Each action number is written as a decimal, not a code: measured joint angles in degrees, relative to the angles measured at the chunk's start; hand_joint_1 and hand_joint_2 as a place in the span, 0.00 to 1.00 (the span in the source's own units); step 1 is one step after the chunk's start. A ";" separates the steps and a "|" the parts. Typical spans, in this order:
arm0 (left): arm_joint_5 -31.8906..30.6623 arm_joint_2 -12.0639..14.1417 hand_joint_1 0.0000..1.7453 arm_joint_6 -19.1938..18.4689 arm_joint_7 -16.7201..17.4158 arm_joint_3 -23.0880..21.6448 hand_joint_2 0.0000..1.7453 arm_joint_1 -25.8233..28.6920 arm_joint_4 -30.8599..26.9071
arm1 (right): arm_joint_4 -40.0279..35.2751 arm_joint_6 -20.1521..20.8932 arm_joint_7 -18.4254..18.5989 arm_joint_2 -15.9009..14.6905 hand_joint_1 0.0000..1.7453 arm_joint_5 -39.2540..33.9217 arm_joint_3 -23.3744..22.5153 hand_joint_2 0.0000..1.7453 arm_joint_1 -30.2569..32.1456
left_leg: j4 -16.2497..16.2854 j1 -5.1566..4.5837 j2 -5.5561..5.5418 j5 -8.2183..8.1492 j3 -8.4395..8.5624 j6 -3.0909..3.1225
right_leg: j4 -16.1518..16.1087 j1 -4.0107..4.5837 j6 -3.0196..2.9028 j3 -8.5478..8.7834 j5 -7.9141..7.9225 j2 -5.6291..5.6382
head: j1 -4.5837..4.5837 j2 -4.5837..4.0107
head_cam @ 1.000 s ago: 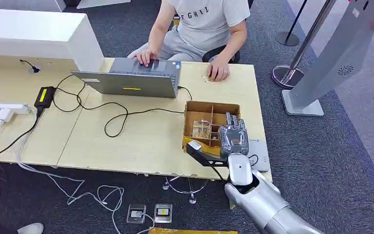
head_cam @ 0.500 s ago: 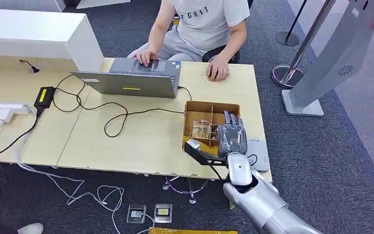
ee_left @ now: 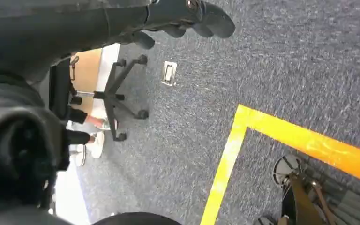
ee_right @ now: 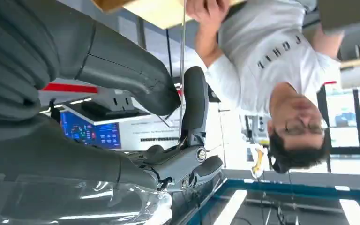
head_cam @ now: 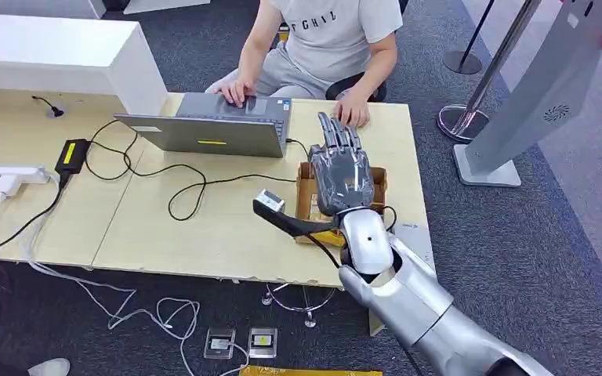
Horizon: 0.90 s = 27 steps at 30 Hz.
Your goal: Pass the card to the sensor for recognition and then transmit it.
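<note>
In the head view my right hand (head_cam: 342,174) is raised over the cardboard box (head_cam: 306,205), its back toward me, fingers pointing up and thumb close along the left side. The right wrist view shows a thin card (ee_right: 183,70) edge-on, pinched between the thumb (ee_right: 131,79) and a finger (ee_right: 194,103); clear plastic (ee_right: 75,201) covers the back of the hand. The hand's back hides the card in the head view. A flat pale sensor pad (head_cam: 409,233) lies on the table just right of my forearm. My left hand (ee_left: 168,18) hangs over the carpet, holding nothing.
A person sits at the far side of the table, one hand on a grey laptop (head_cam: 212,129) and the other hand (head_cam: 351,116) just beyond my fingertips. Black cables (head_cam: 180,192) and a power brick (head_cam: 70,155) lie to the left. A grey kiosk (head_cam: 533,94) stands at right.
My right hand has lifted out of the cardboard box and moved up and to the left, toward the person. The wrist camera on its dark mount now sticks out over the table left of the box.
</note>
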 joint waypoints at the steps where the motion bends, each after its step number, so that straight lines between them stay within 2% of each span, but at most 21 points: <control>1: 0.02 -0.57 0.00 0.48 0.39 0.00 0.00 0.00 0.00 | -0.83 0.35 -0.41 0.09 1.00 -0.07 0.00 1.00 -0.33 | 0.00 0.00 0.00 0.00 0.00 0.00 | 0.00 0.00 0.00 0.00 0.00 0.00 | -0.02 0.00; 8: 0.00 -1.62 0.00 0.63 1.96 -0.17 0.00 -0.04 -0.13 | -1.11 0.37 -0.78 1.00 1.00 -1.16 0.44 1.00 -0.88 | 0.00 0.01 0.00 0.00 0.00 0.00 | -0.01 0.01 0.00 0.00 0.00 -0.01 | -0.02 0.00; 14: 0.28 -1.81 0.00 1.16 1.88 -0.24 0.00 -0.05 -0.13 | 0.35 -0.44 0.86 1.03 1.00 -3.46 0.74 1.00 -1.75 | 0.00 0.02 0.00 0.00 0.00 0.00 | 0.00 0.02 0.00 0.00 0.00 -0.01 | 0.00 0.00; 23: 0.09 -2.25 0.00 1.88 0.87 -0.28 0.00 -0.05 -0.13 | 2.30 -0.63 1.05 0.68 1.00 -4.22 0.74 1.00 -2.02 | 0.00 0.01 0.00 0.00 0.00 0.00 | -0.01 0.01 0.00 -0.02 0.00 0.00 | 0.00 0.00; 24: 0.11 -2.34 0.00 1.57 0.83 -0.28 0.00 -0.05 -0.13 | 2.49 -0.72 1.05 0.59 1.00 -4.28 0.74 1.00 -2.01 | 0.00 0.02 0.00 -0.01 0.00 0.00 | -0.01 0.02 0.00 -0.02 0.00 -0.01 | 0.00 0.00; 27: 0.26 -1.57 0.00 -2.95 0.83 -0.28 0.00 -0.04 -0.13 | 3.17 -1.40 0.88 0.46 1.00 -4.66 0.74 1.00 -2.01 | 0.00 0.03 0.00 -0.01 -0.01 0.00 | -0.01 0.03 0.00 -0.02 0.00 -0.01 | 0.00 0.00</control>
